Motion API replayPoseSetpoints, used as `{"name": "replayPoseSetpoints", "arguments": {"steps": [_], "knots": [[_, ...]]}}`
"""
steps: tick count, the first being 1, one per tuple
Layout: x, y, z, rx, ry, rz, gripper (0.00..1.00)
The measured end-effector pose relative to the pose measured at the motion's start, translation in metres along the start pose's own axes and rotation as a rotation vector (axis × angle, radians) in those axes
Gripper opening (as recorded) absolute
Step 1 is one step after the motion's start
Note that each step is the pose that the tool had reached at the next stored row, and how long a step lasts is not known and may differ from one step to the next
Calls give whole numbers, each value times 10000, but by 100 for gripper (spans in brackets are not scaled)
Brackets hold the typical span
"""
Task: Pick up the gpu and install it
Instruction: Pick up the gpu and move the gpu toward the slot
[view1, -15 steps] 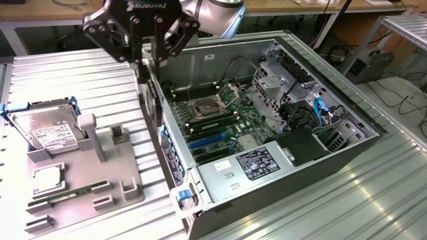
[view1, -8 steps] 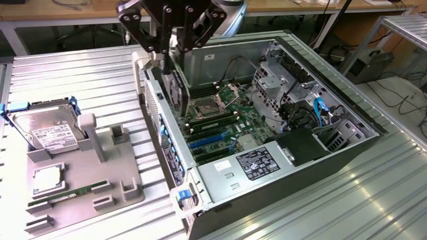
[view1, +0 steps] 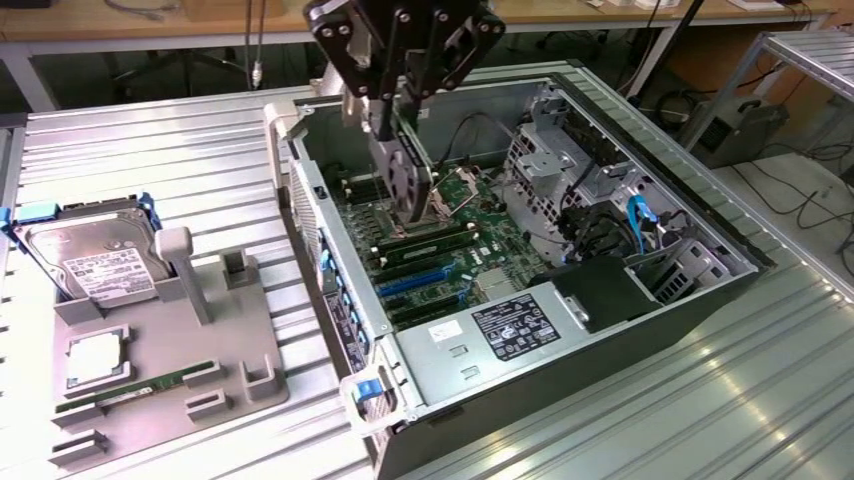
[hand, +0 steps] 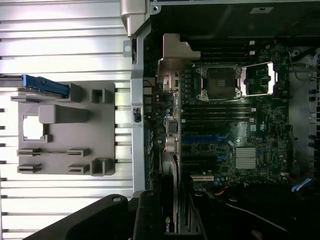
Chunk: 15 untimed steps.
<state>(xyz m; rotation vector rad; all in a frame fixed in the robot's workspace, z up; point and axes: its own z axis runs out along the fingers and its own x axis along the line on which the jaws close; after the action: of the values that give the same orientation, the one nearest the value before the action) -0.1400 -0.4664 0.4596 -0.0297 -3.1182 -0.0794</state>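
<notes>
- Closest to the wrist camera we see the gripper (hand: 169, 226), fingers pinching the gpu (view1: 403, 185) by its upper edge. The card hangs edge-down above the open case (view1: 694, 300).
- In the exterior view the gpu is at about 12 o'clock on the motherboard (view1: 461, 255), over the CPU socket (hand: 220, 82) area. The blue slots (view1: 420, 282) lie toward 6 o'clock from it.
- Risk: we judge the card isn't over a slot. Lowering here could hit the RAM sticks (view1: 427, 238) or the socket lever.
- Risk: the grip holds one edge only. The card could tilt or slip, so the connector meets the slot skewed and jams.
- Risk: the end bracket could catch the case's rear wall at 9 o'clock if it is offset.
- The hard drive (view1: 94, 262) sits on the grey fixture (view1: 174, 375) at 8 o'clock, well apart from the case. No risk there.
</notes>
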Motion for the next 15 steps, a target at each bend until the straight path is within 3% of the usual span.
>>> {"name": "replayPoseSetpoints", "arguments": {"steps": [4, 15], "knots": [[-197, 5, 23, 0, 41, 2, 26], [-787, 93, 236, 9, 111, 7, 26]]}}
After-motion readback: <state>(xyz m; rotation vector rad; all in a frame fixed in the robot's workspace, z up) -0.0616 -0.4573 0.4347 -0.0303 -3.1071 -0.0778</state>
